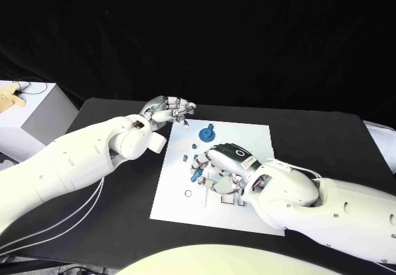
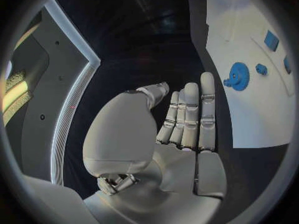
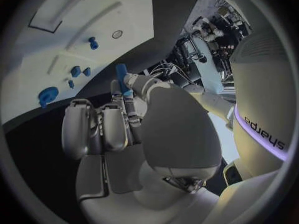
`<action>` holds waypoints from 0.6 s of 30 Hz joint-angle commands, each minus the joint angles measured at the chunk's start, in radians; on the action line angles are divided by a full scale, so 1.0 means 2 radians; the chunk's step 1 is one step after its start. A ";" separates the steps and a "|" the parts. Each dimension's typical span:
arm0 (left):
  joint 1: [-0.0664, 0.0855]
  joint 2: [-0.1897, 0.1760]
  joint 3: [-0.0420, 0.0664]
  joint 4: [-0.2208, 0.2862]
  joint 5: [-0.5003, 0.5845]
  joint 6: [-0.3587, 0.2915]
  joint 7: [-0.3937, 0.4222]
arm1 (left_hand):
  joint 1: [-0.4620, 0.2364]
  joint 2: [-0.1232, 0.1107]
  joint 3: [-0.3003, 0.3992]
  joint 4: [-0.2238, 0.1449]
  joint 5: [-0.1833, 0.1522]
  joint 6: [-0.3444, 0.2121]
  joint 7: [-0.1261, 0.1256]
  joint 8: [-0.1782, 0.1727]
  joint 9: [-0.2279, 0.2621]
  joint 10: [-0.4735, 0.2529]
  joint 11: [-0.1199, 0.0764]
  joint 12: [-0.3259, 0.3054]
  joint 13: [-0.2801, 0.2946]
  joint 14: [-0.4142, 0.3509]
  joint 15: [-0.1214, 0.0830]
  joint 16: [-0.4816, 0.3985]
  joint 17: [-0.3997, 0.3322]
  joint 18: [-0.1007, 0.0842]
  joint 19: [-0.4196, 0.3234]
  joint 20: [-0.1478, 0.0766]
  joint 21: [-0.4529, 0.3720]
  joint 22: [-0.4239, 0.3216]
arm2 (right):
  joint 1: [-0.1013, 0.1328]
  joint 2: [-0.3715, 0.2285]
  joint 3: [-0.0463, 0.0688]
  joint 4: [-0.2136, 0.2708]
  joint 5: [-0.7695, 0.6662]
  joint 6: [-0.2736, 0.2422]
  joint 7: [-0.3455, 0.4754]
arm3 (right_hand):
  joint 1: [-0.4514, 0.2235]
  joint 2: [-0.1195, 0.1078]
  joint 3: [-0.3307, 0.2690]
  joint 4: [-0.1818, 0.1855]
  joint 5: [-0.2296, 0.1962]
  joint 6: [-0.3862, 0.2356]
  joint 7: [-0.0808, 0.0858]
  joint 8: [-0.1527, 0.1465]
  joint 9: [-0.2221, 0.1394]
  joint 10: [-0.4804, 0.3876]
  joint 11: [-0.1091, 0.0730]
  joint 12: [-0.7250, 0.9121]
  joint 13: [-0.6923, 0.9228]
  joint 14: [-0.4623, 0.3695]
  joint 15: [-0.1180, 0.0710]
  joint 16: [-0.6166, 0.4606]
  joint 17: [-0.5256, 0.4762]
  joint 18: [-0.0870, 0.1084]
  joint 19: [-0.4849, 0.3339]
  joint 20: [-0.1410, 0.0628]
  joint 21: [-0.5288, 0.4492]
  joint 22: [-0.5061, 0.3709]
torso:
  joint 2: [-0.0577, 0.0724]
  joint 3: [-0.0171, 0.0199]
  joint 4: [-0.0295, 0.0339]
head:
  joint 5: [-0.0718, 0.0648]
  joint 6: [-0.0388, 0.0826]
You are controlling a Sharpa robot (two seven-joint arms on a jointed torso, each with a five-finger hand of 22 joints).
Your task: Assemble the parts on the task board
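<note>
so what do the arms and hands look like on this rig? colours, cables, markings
Both arms are smooth, glossy white shells with rounded segments. Thin pale cables hang beside the left arm; more cables loop at the right wrist. The left hand and right hand are silver-grey metal with segmented fingers. The back of the right hand carries a dark cover with a small ring mark.

The task board (image 1: 248, 137) sits mid-table. The right hand (image 1: 224, 166) hangs over the board's middle, pinching a peg (image 1: 195, 177); the gear (image 1: 208, 134) lies just beyond it. The left hand (image 1: 167, 110) is off the board's far left corner, above the table (image 1: 330, 143).
</note>
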 commanded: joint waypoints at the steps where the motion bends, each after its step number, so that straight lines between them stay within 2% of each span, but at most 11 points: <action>1: 0.000 0.002 0.000 0.001 0.002 0.010 0.001 | 0.003 0.001 0.000 0.002 0.001 -0.003 0.007 0.002 -0.001 -0.004 -0.002 0.002 -0.001 -0.003 0.001 -0.002 0.000 0.008 0.001 0.002 -0.003 -0.001 | -0.004 0.010 -0.002 -0.006 -0.042 -0.011 -0.014 | -0.004 0.002 0.001 -0.003 0.001 -0.003 0.001 0.002 0.039 0.021 -0.018 -0.001 0.000 0.006 -0.001 -0.001 0.000 -0.003 0.009 -0.001 -0.002 0.022 | 0.000 -0.0005 0.0003 | 0.001 -0.001; 11: 0.000 0.004 0.000 0.001 0.002 0.007 0.005 | 0.003 0.001 0.000 0.003 0.001 -0.003 0.007 0.002 -0.001 -0.004 -0.002 0.002 -0.001 -0.003 0.001 -0.002 0.000 0.008 0.001 0.002 -0.003 -0.001 | -0.019 0.045 -0.009 -0.036 -0.062 0.000 -0.024 | -0.004 0.002 0.001 -0.005 0.000 -0.003 0.001 0.002 0.040 0.021 -0.018 -0.002 0.000 0.006 -0.001 -0.001 -0.001 -0.003 0.009 -0.001 -0.003 0.022 | 0.000 -0.0002 0.0010 | 0.006 -0.005; 18: 0.000 0.003 -0.001 0.001 0.002 0.007 0.004 | 0.003 0.001 0.000 0.003 0.001 -0.003 0.007 0.002 -0.001 -0.004 -0.002 0.002 -0.001 -0.003 0.001 -0.002 0.000 0.008 0.001 0.002 -0.003 -0.001 | -0.025 0.055 -0.011 -0.046 -0.071 0.017 -0.036 | -0.006 0.001 0.001 -0.007 0.000 -0.003 0.001 0.002 0.041 0.021 -0.018 -0.003 0.001 0.006 -0.001 -0.002 -0.002 -0.002 0.008 -0.001 -0.004 0.021 | 0.000 -0.0003 0.0003 | 0.008 -0.008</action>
